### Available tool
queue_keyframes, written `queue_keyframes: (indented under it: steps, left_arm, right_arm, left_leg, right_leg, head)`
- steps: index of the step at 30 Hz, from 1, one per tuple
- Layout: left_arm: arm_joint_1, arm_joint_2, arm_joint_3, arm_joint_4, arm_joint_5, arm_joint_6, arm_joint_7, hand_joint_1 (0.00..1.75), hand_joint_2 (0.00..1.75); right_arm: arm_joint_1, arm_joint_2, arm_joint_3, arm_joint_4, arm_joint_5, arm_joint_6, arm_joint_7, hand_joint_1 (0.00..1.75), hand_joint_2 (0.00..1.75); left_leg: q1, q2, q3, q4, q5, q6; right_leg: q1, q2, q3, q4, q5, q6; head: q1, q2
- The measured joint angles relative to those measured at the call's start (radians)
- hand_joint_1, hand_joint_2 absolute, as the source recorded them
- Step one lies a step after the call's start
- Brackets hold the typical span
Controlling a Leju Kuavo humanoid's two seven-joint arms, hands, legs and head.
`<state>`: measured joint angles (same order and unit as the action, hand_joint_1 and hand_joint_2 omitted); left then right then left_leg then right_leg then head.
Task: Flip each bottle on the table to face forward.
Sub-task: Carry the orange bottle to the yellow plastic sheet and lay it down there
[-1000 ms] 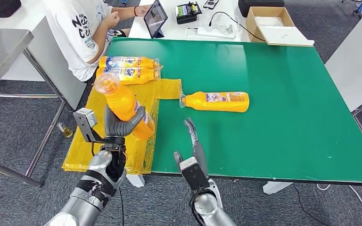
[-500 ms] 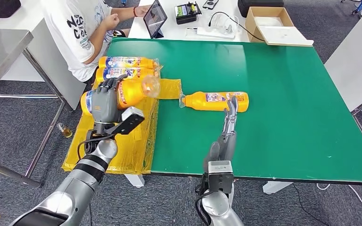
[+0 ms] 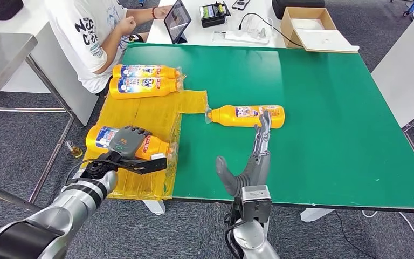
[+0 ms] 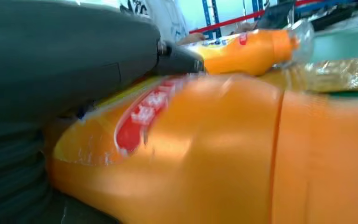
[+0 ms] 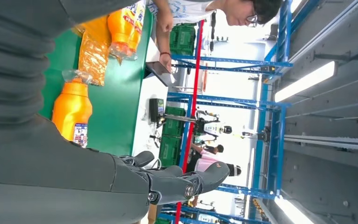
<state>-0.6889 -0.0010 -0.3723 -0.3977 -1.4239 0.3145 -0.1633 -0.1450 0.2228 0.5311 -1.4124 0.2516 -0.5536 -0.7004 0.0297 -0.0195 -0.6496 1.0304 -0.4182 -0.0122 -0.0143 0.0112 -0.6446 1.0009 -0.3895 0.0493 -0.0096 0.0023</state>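
Head view: green-covered tabletop (image 3: 312, 108) with a crinkled yellow plastic sheet (image 3: 151, 116) spread over its near-left corner and hanging past the edge.

Left robot hand (image 3: 126, 141): fingers wrapped over the body of an orange plastic detergent bottle with a red-and-blue label (image 3: 110, 141). The bottle lies on its side on the yellow sheet near the front-left edge of the tabletop, base toward the left, neck toward the right. Left wrist view: the same bottle (image 4: 223, 154) shows close-up and blurred, with a red label patch, and the dark fingers (image 4: 177, 58) lie over its top.

Right robot hand (image 3: 250, 162): holds nothing. Fingers are straight and extended forward, thumb splayed out to the left. Fingertips (image 3: 264, 120) are raised high above the table, well clear of a second orange bottle lying alone on the green surface (image 3: 248, 115). That bottle lies on its side with a clear-wrapped cap to the left and a small printed label facing up. Right wrist view: same bottle (image 5: 72, 114) on the green cover, beyond the hand's grey body.

Two more orange bottles with blue-and-white labels (image 3: 145, 79) lie side by side, touching, at the far end of the yellow sheet, caps to the right.

Beyond the far-left corner a person in a white printed T-shirt (image 3: 91, 32) sits beside a propped tablet (image 3: 177, 20). An open cardboard box (image 3: 307, 24) rests on the white desk behind.
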Motion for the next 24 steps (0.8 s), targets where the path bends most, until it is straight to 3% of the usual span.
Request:
queue_keyframes:
  steps: [10, 16, 18, 20, 22, 24]
  left_arm:
    - [-0.037, 0.018, -0.029, 0.049, 0.028, -0.059, -0.006, 1.75, 1.75]
    - [-0.040, 0.019, 0.001, 0.054, 0.116, -0.119, -0.035, 1.75, 1.75]
    - [-0.040, 0.019, 0.009, 0.055, 0.120, -0.123, -0.037, 0.96, 1.75]
    - [-0.040, 0.018, 0.016, 0.055, 0.123, -0.126, -0.038, 0.09, 0.87]
    - [-0.039, 0.018, 0.023, 0.056, 0.143, -0.143, -0.045, 0.00, 0.00]
    - [-0.039, 0.016, 0.042, 0.056, 0.186, -0.180, -0.063, 0.00, 0.00]
  right_arm:
    - [0.000, -0.001, 0.001, 0.010, -0.002, 0.013, 0.000, 0.00, 1.75]
    - [0.000, 0.000, 0.000, 0.024, -0.001, 0.037, 0.000, 0.00, 1.75]
    - [0.000, 0.001, -0.001, 0.029, -0.001, 0.038, 0.000, 0.00, 1.75]
    - [0.000, 0.001, -0.001, 0.032, -0.001, 0.039, 0.000, 0.00, 1.75]
    - [0.000, 0.001, -0.002, 0.036, 0.001, 0.045, 0.000, 0.00, 1.75]
    - [0.000, 0.003, -0.003, 0.041, 0.006, 0.058, 0.000, 0.00, 1.75]
  left_leg:
    - [0.000, -0.001, 0.001, 0.000, 0.000, 0.000]
    - [0.001, -0.001, 0.001, 0.000, 0.000, 0.000]
    - [0.001, -0.001, 0.001, 0.000, 0.000, 0.000]
    - [0.001, -0.001, 0.001, 0.000, 0.000, 0.000]
    - [0.000, -0.001, 0.001, 0.000, 0.000, 0.000]
    - [0.000, -0.001, 0.001, 0.000, 0.000, 0.000]
  right_leg:
    - [0.000, 0.000, 0.001, 0.000, 0.000, 0.000]
    - [0.000, 0.000, 0.001, 0.000, 0.000, 0.000]
    - [0.000, 0.000, 0.001, 0.000, 0.000, 0.000]
    - [0.000, 0.000, 0.002, 0.000, 0.000, 0.000]
    - [0.000, 0.000, 0.002, 0.000, 0.000, 0.000]
    - [0.000, 0.000, 0.002, 0.000, 0.000, 0.000]
  head:
    - [0.000, 0.000]
    - [0.000, 0.000]
    - [0.000, 0.000]
    - [0.000, 0.000]
    - [0.000, 0.000]
    - [0.000, 0.000]
